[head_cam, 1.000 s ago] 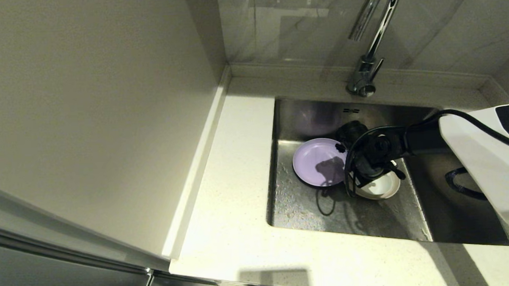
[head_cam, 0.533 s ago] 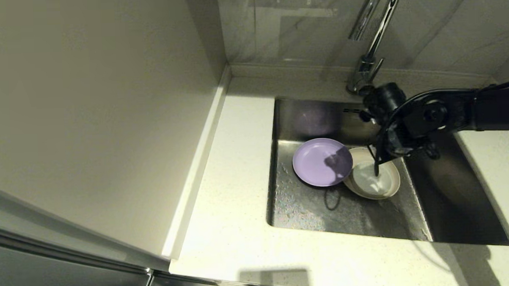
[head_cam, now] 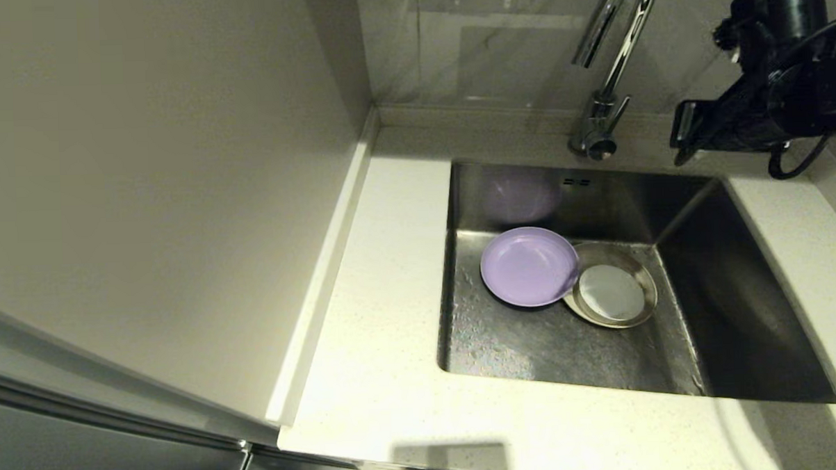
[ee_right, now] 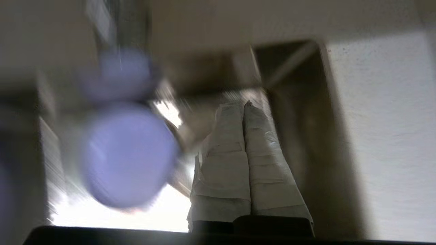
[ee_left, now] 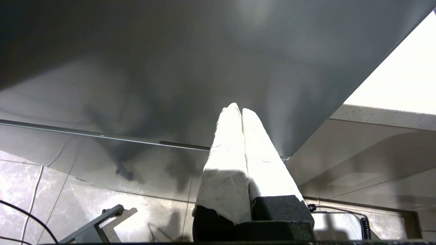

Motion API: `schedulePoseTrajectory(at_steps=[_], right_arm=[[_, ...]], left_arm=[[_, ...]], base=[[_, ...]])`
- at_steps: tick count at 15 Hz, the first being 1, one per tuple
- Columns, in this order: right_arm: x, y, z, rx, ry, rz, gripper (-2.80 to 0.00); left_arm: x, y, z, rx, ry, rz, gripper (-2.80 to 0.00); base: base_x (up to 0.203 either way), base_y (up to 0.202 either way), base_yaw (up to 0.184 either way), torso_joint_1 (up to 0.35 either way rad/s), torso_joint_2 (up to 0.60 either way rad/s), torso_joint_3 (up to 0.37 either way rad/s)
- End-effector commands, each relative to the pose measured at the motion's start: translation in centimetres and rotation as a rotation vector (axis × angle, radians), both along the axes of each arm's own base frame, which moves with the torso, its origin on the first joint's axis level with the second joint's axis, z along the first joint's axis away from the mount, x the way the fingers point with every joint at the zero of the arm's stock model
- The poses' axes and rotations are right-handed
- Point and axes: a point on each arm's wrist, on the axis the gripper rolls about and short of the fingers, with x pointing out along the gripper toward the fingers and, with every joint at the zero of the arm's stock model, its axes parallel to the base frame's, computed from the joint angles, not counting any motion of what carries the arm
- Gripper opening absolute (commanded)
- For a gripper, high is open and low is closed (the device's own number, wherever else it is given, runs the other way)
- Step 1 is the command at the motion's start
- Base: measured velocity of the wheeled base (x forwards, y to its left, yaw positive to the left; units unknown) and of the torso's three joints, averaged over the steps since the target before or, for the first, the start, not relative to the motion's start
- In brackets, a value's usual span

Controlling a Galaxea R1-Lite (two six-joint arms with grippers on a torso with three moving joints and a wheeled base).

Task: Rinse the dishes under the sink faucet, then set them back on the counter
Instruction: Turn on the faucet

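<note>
Lilac, the plate [head_cam: 528, 266] lay flat on the sink [head_cam: 533, 342] floor, its right edge over the rim of a cream plate [head_cam: 611, 293] touching it, both empty-handed fingers well away. Behind the plates, the tap [head_cam: 605, 110] stood on the counter [head_cam: 385, 278]. Further right, the right gripper [ee_right: 243, 105] hung raised above the sink, clenched on nothing. The left gripper [ee_left: 237, 110], pressed together and empty, sat in front of a dark, glossy panel.
</note>
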Motion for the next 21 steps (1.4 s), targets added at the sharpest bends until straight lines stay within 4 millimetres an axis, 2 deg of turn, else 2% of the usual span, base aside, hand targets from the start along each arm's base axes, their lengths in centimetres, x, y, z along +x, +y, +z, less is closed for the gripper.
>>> schedulePoseTrajectory(at_steps=[1, 4, 7, 9, 12, 16, 21], right_arm=[[1.9, -1.2, -0.2, 0.192, -0.123, -0.104, -2.8], [4.4, -2.4, -1.4, 0.368, -0.252, -0.159, -2.8], [4.7, -2.4, -1.1, 0.592, -0.313, -0.091, -2.8], [4.4, -2.4, 0.1, 0.671, -0.362, 0.007, -2.8], [4.8, -2.2, 0.7, 0.69, -0.417, 0.114, -2.8], [5.4, -2.1, 0.7, 0.67, -0.452, 0.168, -2.8], [6.5, -1.9, 0.9, 0.582, -0.538, 0.264, -2.8]], left_arm=[[0.0, 0.0, 0.0, -0.001, -0.003, 0.001, -2.8], [0.0, 0.0, 0.0, -0.001, -0.003, 0.001, -2.8], [0.0, 0.0, 0.0, -0.001, -0.003, 0.001, -2.8], [0.0, 0.0, 0.0, -0.001, -0.003, 0.001, -2.8], [0.0, 0.0, 0.0, -0.001, -0.003, 0.001, -2.8], [0.0, 0.0, 0.0, -0.001, -0.003, 0.001, -2.8], [0.0, 0.0, 0.0, -0.001, -0.003, 0.001, -2.8]], base=[[0.0, 0.0, 0.0, 0.0, 0.0, 0.0], [0.0, 0.0, 0.0, 0.0, 0.0, 0.0], [0.0, 0.0, 0.0, 0.0, 0.0, 0.0], [0.0, 0.0, 0.0, 0.0, 0.0, 0.0], [0.0, 0.0, 0.0, 0.0, 0.0, 0.0], [0.0, 0.0, 0.0, 0.0, 0.0, 0.0], [0.0, 0.0, 0.0, 0.0, 0.0, 0.0]])
